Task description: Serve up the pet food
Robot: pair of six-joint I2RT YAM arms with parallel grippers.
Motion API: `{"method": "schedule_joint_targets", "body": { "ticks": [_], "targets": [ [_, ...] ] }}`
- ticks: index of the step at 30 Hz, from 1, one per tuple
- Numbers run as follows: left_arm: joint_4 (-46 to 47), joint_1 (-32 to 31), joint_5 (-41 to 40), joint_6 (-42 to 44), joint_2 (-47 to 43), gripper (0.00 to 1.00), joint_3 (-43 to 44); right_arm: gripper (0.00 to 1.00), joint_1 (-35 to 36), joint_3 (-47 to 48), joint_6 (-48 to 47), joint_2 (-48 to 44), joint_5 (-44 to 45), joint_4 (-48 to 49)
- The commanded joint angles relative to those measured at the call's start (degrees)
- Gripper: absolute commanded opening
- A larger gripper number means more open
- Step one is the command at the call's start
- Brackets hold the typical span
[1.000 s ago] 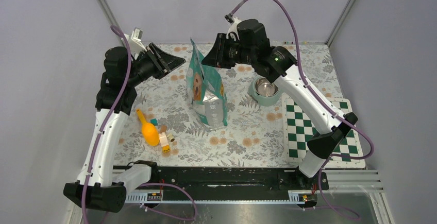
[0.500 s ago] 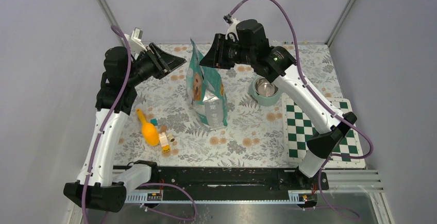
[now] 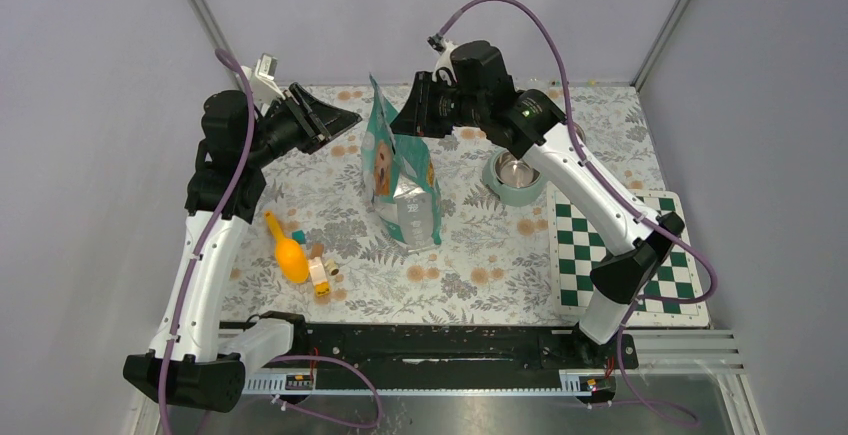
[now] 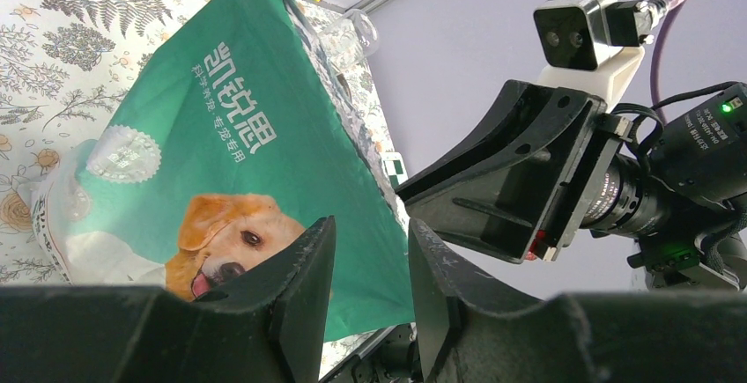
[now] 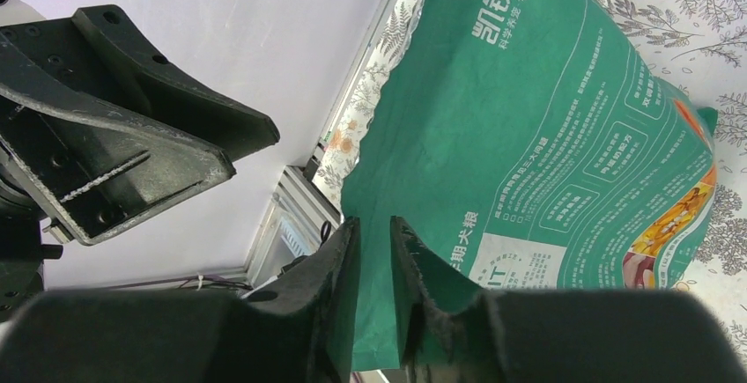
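Pet food bag [image 3: 400,180], teal, upright at mid surface [image 3: 480,255], bowl [image 3: 520,198] near its right. Left gripper [image 3: 348,119] raised left of the bag top, jaws spread, holding nothing. Right gripper [image 3: 400,123] at the bag's upper edge, jaws narrowly parted with teal film showing in the gap; whether they pinch it I cannot tell.

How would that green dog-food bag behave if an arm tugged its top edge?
The teal pet food bag looks like thin, creased film, so its top would probably bend, not stay stiff. It stands tall on a narrow base, so a sideways tug might tip it. Its fuller lower half suggests weight sitting low.
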Motion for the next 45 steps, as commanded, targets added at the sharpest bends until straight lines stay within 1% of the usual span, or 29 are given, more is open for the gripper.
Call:
{"method": "schedule_joint_targets", "body": {
  "ticks": [1,4,6,9,11,16,19,23,28,37,40,42,45],
  "targets": [
    [3.3,0.0,1.4,-0.8,0.1,0.37,0.5,0.31,0.8,1.7,-0.6,-0.7,-1.1,0.1],
    [3.3,0.0,1.2,-0.8,0.1,0.36,0.5,0.40,0.8,2.0,-0.3,-1.3,0.2,0.0],
    [3.4,-0.1,1.3,-0.8,0.2,0.36,0.4,0.44,0.8,1.8,0.1,-2.1,1.9,0.4],
    [3.4,0.0,1.2,-0.9,0.1,0.36,0.3,0.48,0.8,-3.2,1.7,-5.4,2.5,6.9],
    [3.4,-0.1,1.2,-0.8,0.1,0.37,0.3,0.49,0.8,-4.4,2.1,-6.5,2.1,8.9],
    [3.5,0.0,1.1,-0.9,0.2,0.37,0.4,0.48,0.8,-4.5,2.3,-6.6,1.2,8.9],
    [3.6,-0.1,1.1,-0.9,0.2,0.36,0.3,0.44,0.8,-4.6,2.3,-6.1,1.0,8.4],
    [3.6,0.0,1.1,-0.9,0.2,0.36,0.1,0.35,0.8,-2.9,1.7,-4.5,1.1,5.4],
    [3.6,0.0,1.2,-0.8,0.2,0.36,-0.3,0.30,0.9,-2.1,1.1,-3.4,0.7,4.1],
    [3.8,-0.1,1.5,-0.6,0.9,0.36,-0.2,0.31,1.4,-0.1,-0.1,-2.3,0.4,1.3],
    [4.0,0.0,1.7,-0.6,1.0,0.36,-0.3,0.30,1.6,0.8,-0.5,-2.1,0.5,-0.1],
    [4.0,-0.1,1.7,-0.6,1.0,0.36,-0.4,0.32,1.7,1.2,-0.6,-2.1,0.4,-0.6],
    [4.0,-0.1,1.6,-0.6,1.0,0.37,-0.5,0.42,1.8,1.7,-0.6,-2.0,-0.4,-0.6]
  ]
}}
